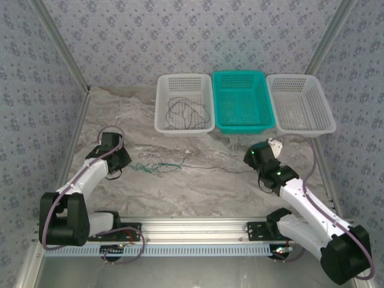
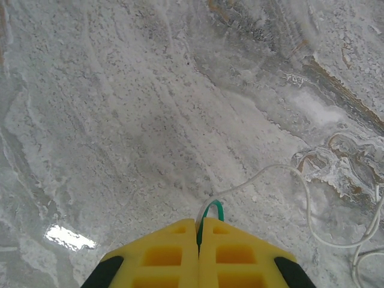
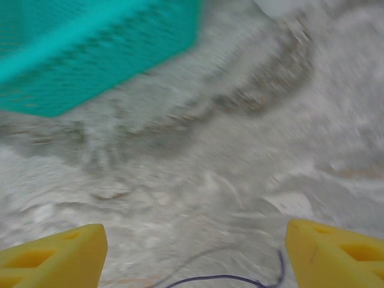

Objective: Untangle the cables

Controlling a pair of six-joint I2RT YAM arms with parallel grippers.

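Where the table runs near-left of the teal basket (image 1: 240, 73), our left gripper (image 2: 198, 227) is clamped on a green cable (image 2: 211, 207), whose loop pokes out ahead. Just near of that basket, our right gripper (image 3: 196, 234) has its jaws wide apart, and a dark cable (image 3: 228, 278) lies between them.

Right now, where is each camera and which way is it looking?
Top external: above and behind the bases, looking down at table, teal basket, left arm, right arm.
Left wrist: on the left arm, looking down past the left end effector, shut on the green cable.
Right wrist: on the right arm, looking forward and down past the open right end effector at the teal basket.
Shared: teal basket in top and right wrist; green cable in top and left wrist.
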